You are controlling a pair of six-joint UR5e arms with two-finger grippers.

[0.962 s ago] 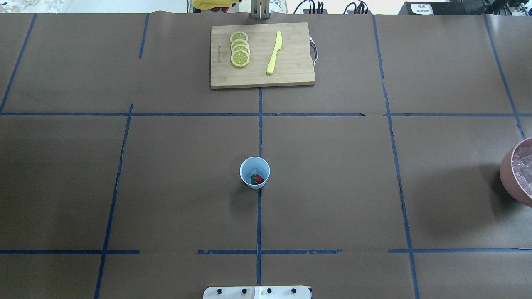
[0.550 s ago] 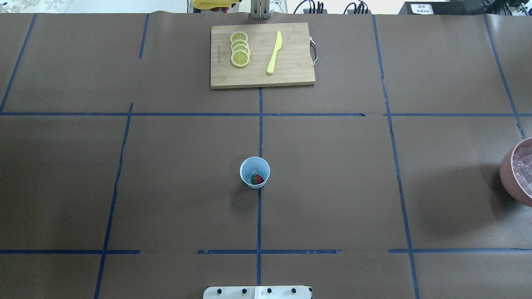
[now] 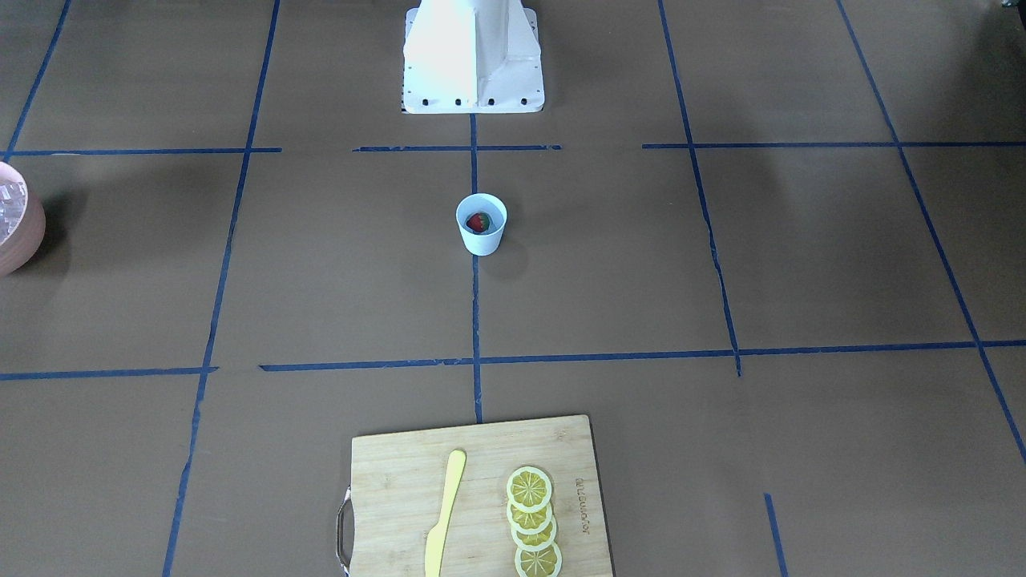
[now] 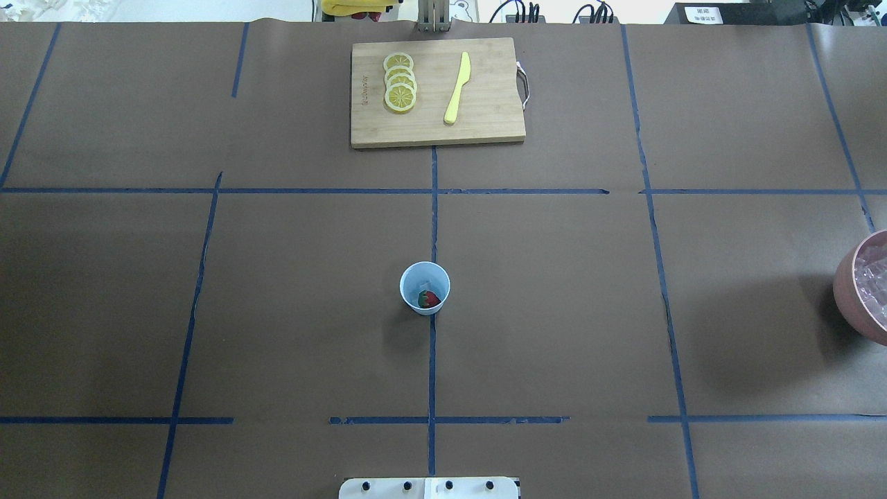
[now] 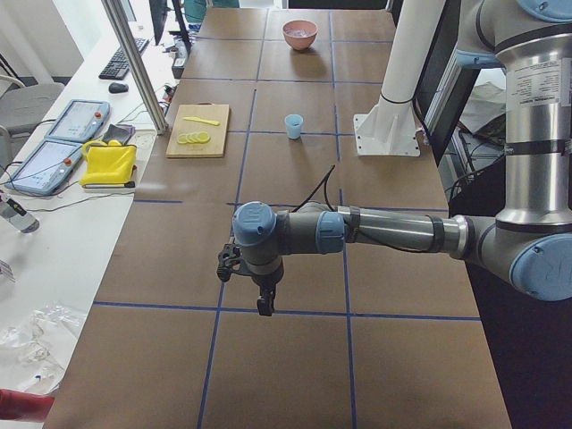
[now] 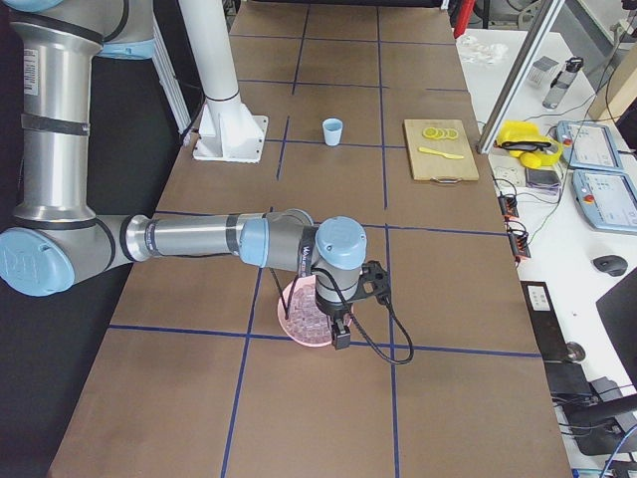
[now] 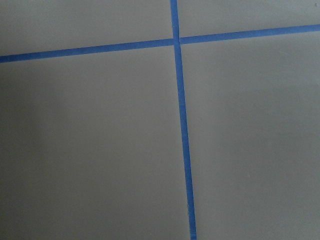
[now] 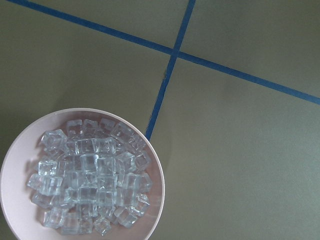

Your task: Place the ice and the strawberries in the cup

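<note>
The white cup (image 4: 425, 288) with a pale blue inside stands upright at the table's middle, and it also shows in the front view (image 3: 482, 224). A red strawberry (image 4: 430, 299) with a green top lies inside it, next to a faint clear chunk. Several clear ice cubes (image 8: 90, 182) fill a pinkish-brown bowl (image 8: 30, 135) at the table's right edge (image 4: 849, 291). My right gripper (image 6: 340, 337) hangs over that bowl; I cannot tell whether it is open or shut. My left gripper (image 5: 265, 306) hangs over bare table far to the left; I cannot tell its state.
A wooden cutting board (image 4: 485, 118) at the far side holds several lemon slices (image 4: 400, 83) and a yellow knife (image 4: 457, 88). The robot's white base (image 3: 473, 56) stands at the near edge. Blue tape lines cross the brown table cover.
</note>
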